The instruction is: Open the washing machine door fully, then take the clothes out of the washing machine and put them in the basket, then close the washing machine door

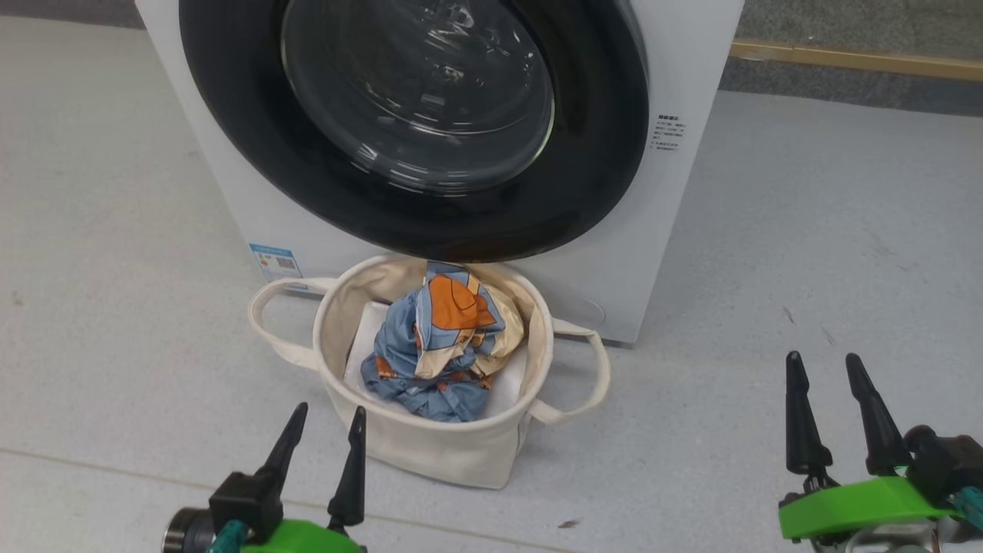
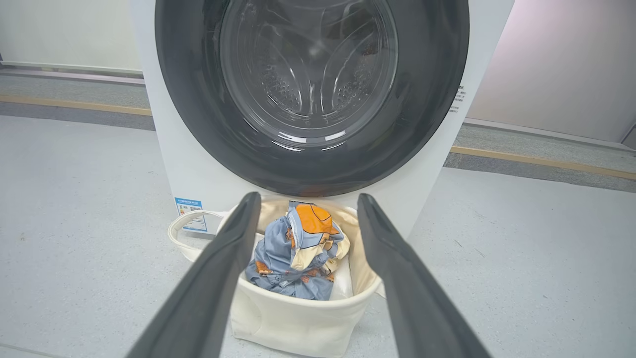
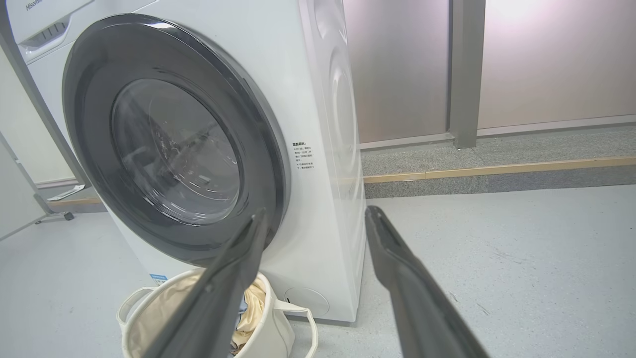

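The white washing machine (image 1: 676, 230) (image 2: 174, 164) (image 3: 323, 99) stands on the grey floor with its black-rimmed door (image 1: 415, 115) (image 2: 310, 89) (image 3: 174, 144) flat against its front. Right before it sits the cream basket (image 1: 445, 453) (image 2: 293, 323) (image 3: 268, 338), and the blue and orange clothes (image 1: 438, 346) (image 2: 298, 253) lie bunched inside on a white sheet. My left gripper (image 1: 324, 424) (image 2: 308, 204) hangs open just in front of the basket. My right gripper (image 1: 825, 369) (image 3: 315, 216) is open over bare floor to the right.
A low kerb with a wooden strip (image 1: 852, 57) (image 3: 497, 171) runs behind the washer. A wheeled stand leg (image 3: 54, 214) shows at the far left in the right wrist view. Grey floor stretches on both sides of the machine.
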Controlling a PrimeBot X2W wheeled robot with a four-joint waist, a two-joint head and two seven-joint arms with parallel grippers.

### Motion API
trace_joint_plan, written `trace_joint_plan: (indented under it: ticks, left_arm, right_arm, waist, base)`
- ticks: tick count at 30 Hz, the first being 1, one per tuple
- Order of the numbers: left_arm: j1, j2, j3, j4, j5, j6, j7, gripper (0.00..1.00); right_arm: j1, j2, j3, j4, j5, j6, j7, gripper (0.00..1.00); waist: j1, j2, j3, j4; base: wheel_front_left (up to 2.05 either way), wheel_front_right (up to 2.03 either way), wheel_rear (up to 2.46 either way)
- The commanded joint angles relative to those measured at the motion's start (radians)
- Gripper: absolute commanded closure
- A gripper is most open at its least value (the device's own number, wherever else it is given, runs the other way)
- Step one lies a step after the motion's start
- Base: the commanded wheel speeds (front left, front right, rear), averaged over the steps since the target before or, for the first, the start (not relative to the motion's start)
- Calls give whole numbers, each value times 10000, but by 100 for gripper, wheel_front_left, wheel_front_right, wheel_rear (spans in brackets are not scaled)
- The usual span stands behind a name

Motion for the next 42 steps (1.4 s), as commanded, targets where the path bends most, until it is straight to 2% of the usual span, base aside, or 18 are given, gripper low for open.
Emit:
trace_joint_plan:
  ticks: [1, 21, 42]
  left_arm:
    - [-181, 81, 273, -326, -25, 20, -90, 0]
    - [68, 81, 27, -186, 36, -160, -90, 0]
    - [18, 81, 8, -49, -11, -228, -90, 0]
  right_arm:
    - [-173, -59, 254, -288, -70, 0, -38, 0]
    - [-94, -59, 345, -210, -44, 0, -38, 0]
    - [-60, -58, 368, -181, 2, 0, -38, 0]
  waist:
    - [0, -1, -20, -15]
    - [0, -1, -387, -257]
    - [0, -1, -391, -213]
  base:
    - [0, 0, 0]
    - [0, 0, 0]
    - [0, 0, 0]
